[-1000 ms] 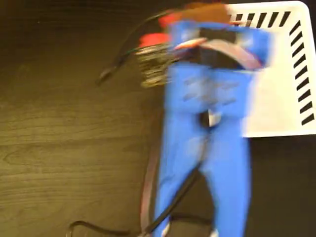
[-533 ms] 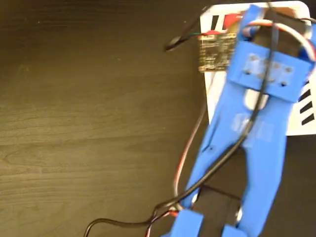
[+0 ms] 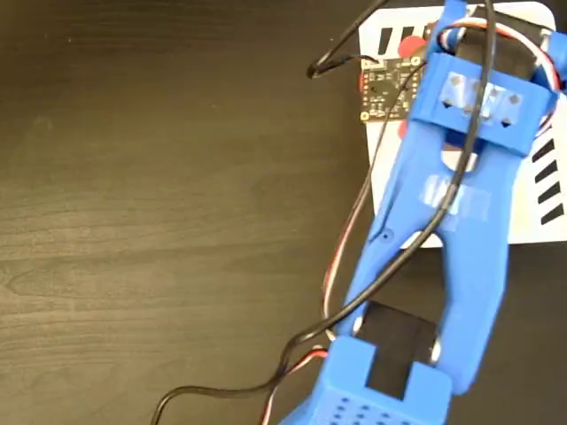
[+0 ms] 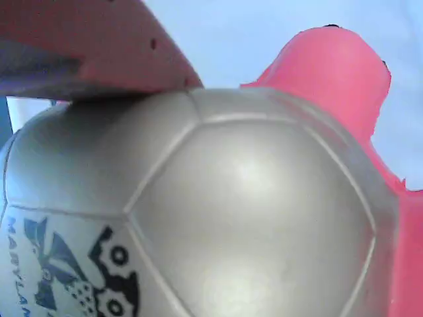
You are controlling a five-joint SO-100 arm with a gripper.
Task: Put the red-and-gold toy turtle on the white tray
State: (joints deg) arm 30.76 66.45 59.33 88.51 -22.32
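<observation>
In the wrist view the toy turtle point(image 4: 225, 218) fills nearly the whole frame, its shiny domed shell pressed right under a red finger point(image 4: 99, 46) of the end effector point(image 4: 132, 92), with a black printed mark seen at the lower left and the red head at the upper right. The white tray point(image 4: 251, 33) is seen pale behind the head. In the fixed view the blue arm point(image 3: 443, 230) is stretched over the white tray point(image 3: 540, 212) (wires and a small circuit board point(image 3: 383, 88) ride on it), above the dark wooden worktop point(image 3: 159, 221). The end effector appears clamped on the turtle.
</observation>
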